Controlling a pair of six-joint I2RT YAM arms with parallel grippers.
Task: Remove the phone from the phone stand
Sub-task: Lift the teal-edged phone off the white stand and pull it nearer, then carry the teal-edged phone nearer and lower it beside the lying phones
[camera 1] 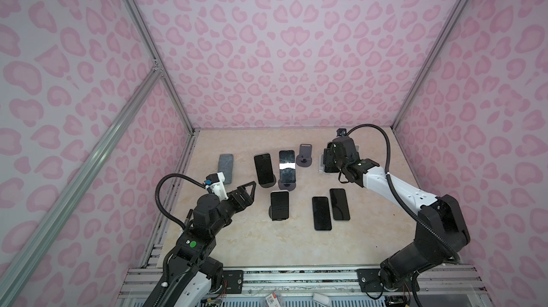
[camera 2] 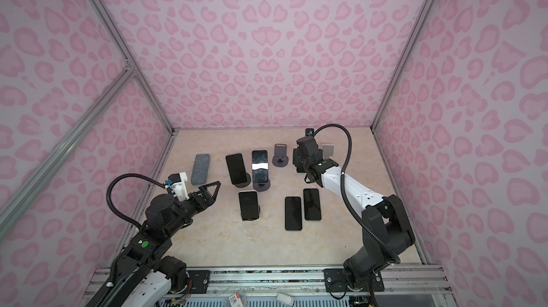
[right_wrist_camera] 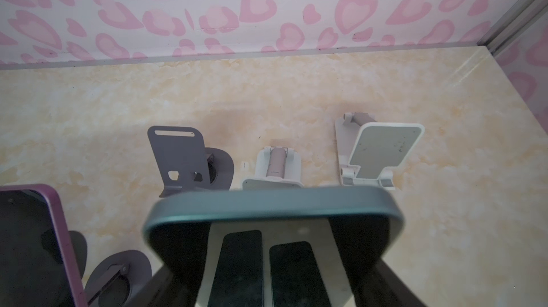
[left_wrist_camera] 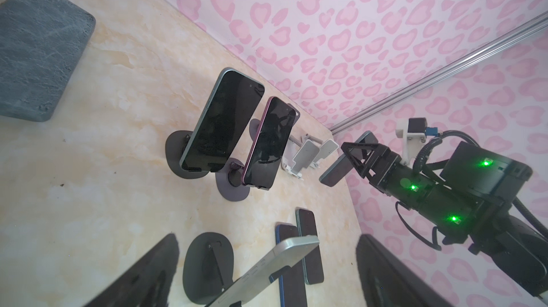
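The right pincer (left_wrist_camera: 355, 157) pinches the teal phone (right_wrist_camera: 272, 204) by its long edges, seemingly held clear of the white stand (right_wrist_camera: 274, 169) just beyond its tips. Squeeze steadily, draw straight back, and avoid clipping the neighbouring grey stand (right_wrist_camera: 181, 160).

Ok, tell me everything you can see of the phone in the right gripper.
The phone is a slim slab with a teal, metallic-looking frame, rounded corners and a glossy dark face reflecting the table. The right gripper holds it by its long sides between the fingers, tilted, in the air over the table's far right, seemingly clear of the white stand behind it.
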